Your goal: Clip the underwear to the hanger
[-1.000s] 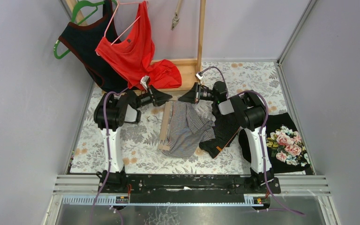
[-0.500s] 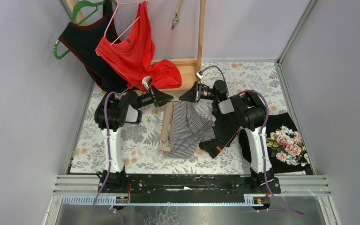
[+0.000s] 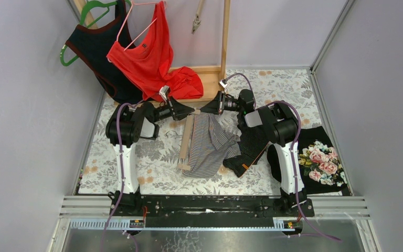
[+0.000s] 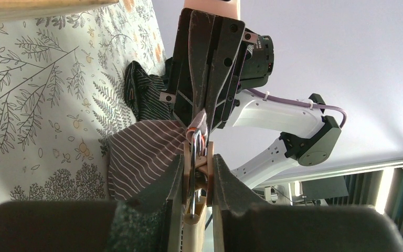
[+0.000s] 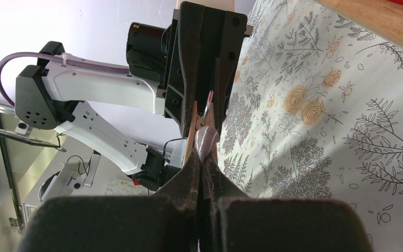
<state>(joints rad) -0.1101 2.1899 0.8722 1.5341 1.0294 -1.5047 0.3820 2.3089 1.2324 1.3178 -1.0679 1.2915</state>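
Note:
The striped underwear (image 3: 210,144) lies on the flowered cloth, its top edge lifted between the two arms. Beside it runs the wooden hanger (image 3: 184,140). My left gripper (image 3: 190,111) is shut on the hanger's wooden clip (image 4: 199,157), squeezing its two halves around the metal spring. My right gripper (image 3: 204,109) faces it tip to tip and is shut on a fold of the underwear (image 5: 205,140). In the left wrist view the striped cloth (image 4: 141,157) hangs from the right gripper's tips down to the clip. The clip's mouth is hidden behind the fingers (image 4: 174,181).
A red top (image 3: 147,58) and a dark top (image 3: 97,50) hang on hangers at the back left. A wooden rack (image 3: 223,42) stands behind the grippers. A black garment (image 3: 252,147) and a flowered black one (image 3: 320,157) lie to the right.
The left gripper has edged a little to the right, closer to the right gripper. The underwear's top edge has drawn in slightly. Both grips are unchanged.

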